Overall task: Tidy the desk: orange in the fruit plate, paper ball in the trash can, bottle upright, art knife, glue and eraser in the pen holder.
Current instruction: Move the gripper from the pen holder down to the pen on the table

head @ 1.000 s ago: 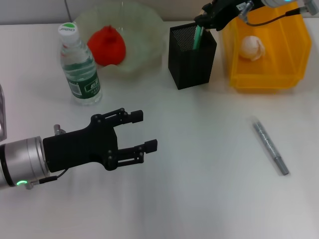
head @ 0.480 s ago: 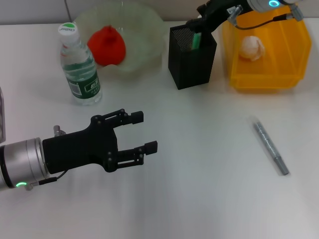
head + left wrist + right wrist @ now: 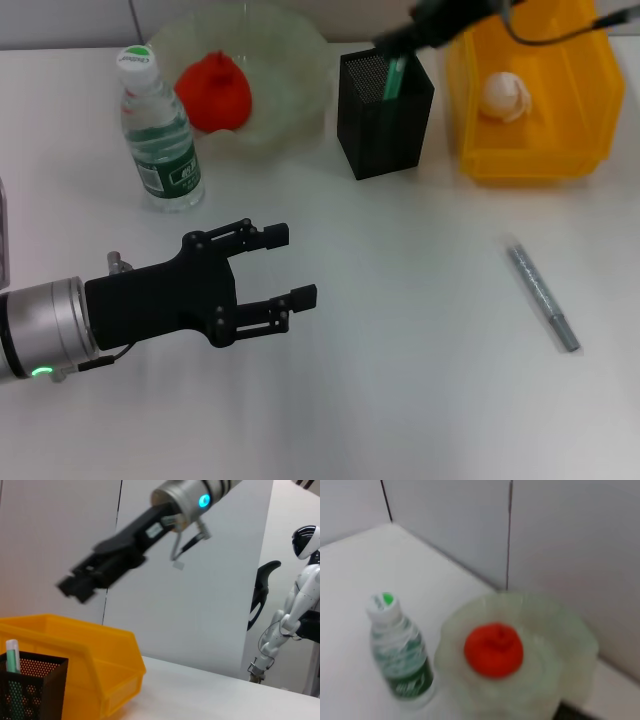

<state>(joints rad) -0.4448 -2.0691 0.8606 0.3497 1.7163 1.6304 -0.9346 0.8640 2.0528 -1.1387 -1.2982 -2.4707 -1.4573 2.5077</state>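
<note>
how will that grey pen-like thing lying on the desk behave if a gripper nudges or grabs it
The grey pen-like stick lies flat on the bare desk and looks round, so a sideways nudge would probably roll it. It looks straight and rigid, so likely stiff. Being thin and low, it may slip from the jaws unless pinched squarely.

My desk (image 3: 400,400) is plain white. Behind it rises a pale grey wall (image 3: 555,535) split by dark vertical seams. Off past the desk's far edge, my left wrist camera catches a white humanoid robot figure (image 3: 295,605) with black joints, standing upright, and just beside it a dark curved shape I cannot identify.
</note>
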